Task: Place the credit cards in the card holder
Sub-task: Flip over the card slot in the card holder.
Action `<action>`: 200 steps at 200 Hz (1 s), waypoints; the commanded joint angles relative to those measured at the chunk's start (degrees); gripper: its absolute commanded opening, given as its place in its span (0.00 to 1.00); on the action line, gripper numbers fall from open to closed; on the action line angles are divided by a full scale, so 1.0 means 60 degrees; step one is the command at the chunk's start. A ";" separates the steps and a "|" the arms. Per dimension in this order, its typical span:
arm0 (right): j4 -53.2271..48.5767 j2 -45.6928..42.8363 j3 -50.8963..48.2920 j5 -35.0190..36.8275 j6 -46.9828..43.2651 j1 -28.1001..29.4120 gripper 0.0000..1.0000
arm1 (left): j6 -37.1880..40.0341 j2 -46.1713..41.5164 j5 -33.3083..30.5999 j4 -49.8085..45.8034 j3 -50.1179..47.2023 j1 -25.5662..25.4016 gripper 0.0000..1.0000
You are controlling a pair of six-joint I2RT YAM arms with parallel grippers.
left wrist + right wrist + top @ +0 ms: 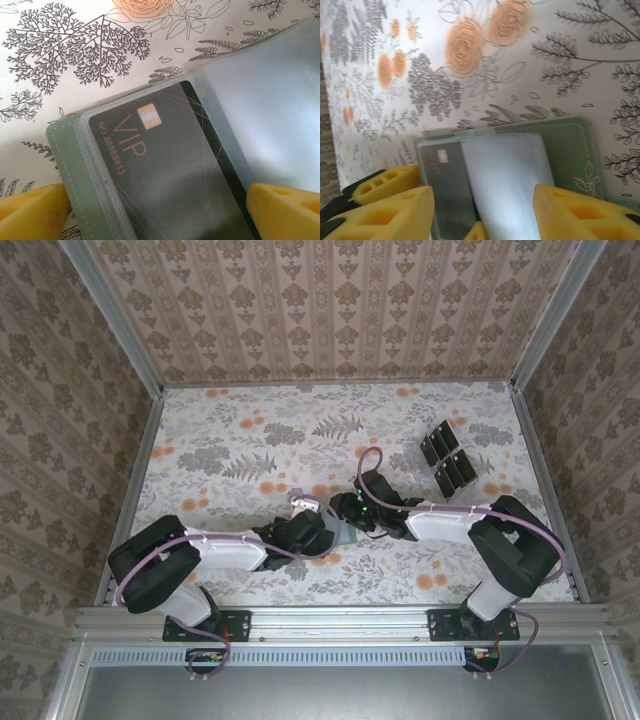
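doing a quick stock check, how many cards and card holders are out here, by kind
card holder: 1
card inside the holder: 1
loose black cards: about 6, too small to be sure
total: about 8

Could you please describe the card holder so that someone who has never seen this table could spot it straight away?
On the floral tabletop, look to the middle, toward the near edge. The card holder lies open there: a pale green stitched cover with clear sleeves, unlike the loose black credit cards toward the far right.
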 commanded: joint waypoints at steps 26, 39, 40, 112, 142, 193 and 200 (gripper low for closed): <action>-0.0310 -0.0009 0.0141 0.0107 -0.0316 0.0037 0.55 | -0.0269 0.0376 -0.0151 -0.0568 -0.0300 0.0001 1.00; -0.0245 0.0158 0.0174 0.0065 -0.0305 0.0051 0.55 | -0.0269 0.0368 -0.0138 -0.0568 -0.0293 0.0003 1.00; -0.0247 0.0168 0.0174 0.0064 -0.0303 0.0051 0.55 | -0.0269 0.0375 -0.0137 -0.0570 -0.0297 0.0005 1.00; 0.0070 0.1065 0.0109 -0.0007 -0.0245 0.0050 0.55 | -0.0269 0.0381 -0.0137 -0.0586 -0.0293 -0.0002 1.00; 0.0235 0.1086 0.0086 -0.0174 -0.0228 0.0052 0.55 | -0.0279 0.0354 -0.0150 -0.0572 -0.0318 0.0002 1.00; 0.0677 0.0910 0.0071 -0.0724 -0.0235 0.0067 0.53 | -0.0270 0.0301 -0.0166 -0.0574 -0.0330 -0.0004 1.00; 0.0762 0.0889 0.0050 -0.0794 -0.0205 0.0067 0.53 | -0.0269 0.0270 -0.0167 -0.0586 -0.0315 -0.0003 1.00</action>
